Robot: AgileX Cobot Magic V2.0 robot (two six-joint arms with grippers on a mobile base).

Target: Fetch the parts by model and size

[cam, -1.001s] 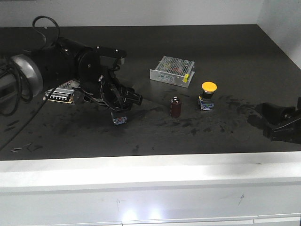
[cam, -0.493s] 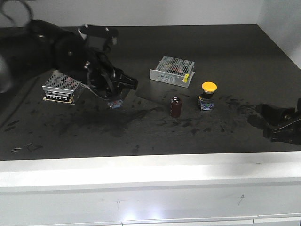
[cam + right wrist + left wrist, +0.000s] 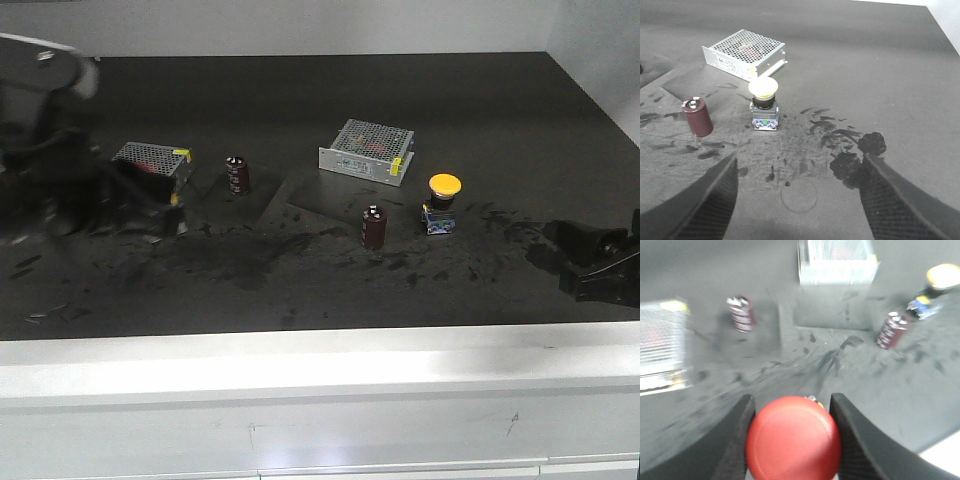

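Between the two black fingers [image 3: 740, 440] of the left claw [image 3: 791, 405] sits the red-capped mushroom-head push-button switch [image 3: 792, 440]. The claw is clamped on it from both sides, and the round red cap hides nearly all of the base. The switch is clear of the dark, scuffed bench [image 3: 300, 290], and the left arm is only a blur in the front view.

Ahead of this claw and to its left stands a dark maroon cylindrical capacitor [image 3: 742, 313], upright. Further left lies a silver perforated-metal power supply box [image 3: 662, 347]. Ahead and to the right stands a second maroon capacitor [image 3: 892, 330]. Beyond that one, at the far right, is the yellow-capped mushroom-head push-button switch [image 3: 940, 282] on its black-and-blue block base. A second silver perforated box [image 3: 836, 260] lies straight ahead, furthest off.

The right claw [image 3: 799, 160] hangs high over the bench with its fingers [image 3: 715, 200] spread wide apart, gripping nothing. The yellow-capped switch stands upright ahead of it, a little to the left of its centre line and well apart from both fingers. The second capacitor is near that switch, further to the claw's left, and the second perforated box lies beyond both
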